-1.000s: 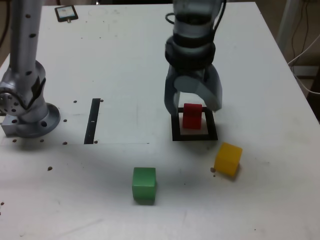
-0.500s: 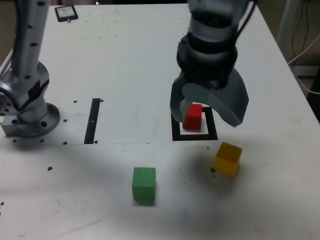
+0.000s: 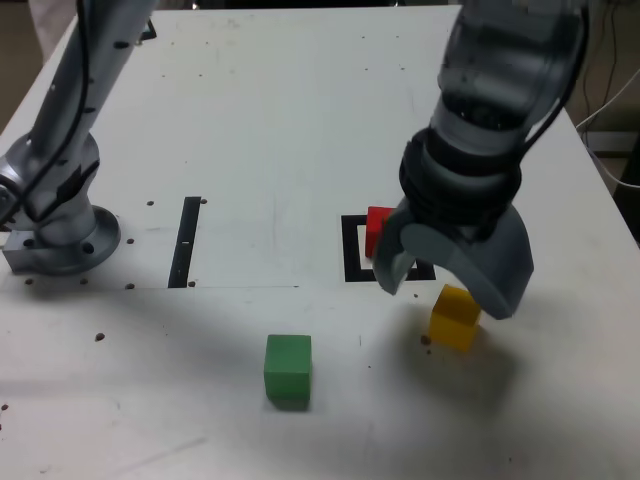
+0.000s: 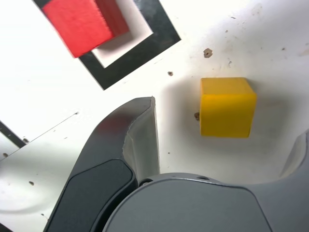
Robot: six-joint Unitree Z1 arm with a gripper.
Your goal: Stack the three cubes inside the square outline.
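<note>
Having left the red cube (image 3: 378, 230) sitting in the square outline (image 3: 352, 248), the gripper (image 3: 450, 280) now swings over toward the yellow cube (image 3: 456, 316), jaws spread wide and empty. 1 of 3 looks placed; the green cube (image 3: 288, 370) waits near the front.

A robotics lab bench: a white table (image 3: 250, 120) pocked with small screw holes carries the metal arm base (image 3: 55, 235) bolted at nine o'clock. Black tape markings, a thin strip (image 3: 185, 242) and a square outline (image 3: 355, 250), sit mid-table, and cables (image 3: 610, 90) hang at two o'clock.
</note>
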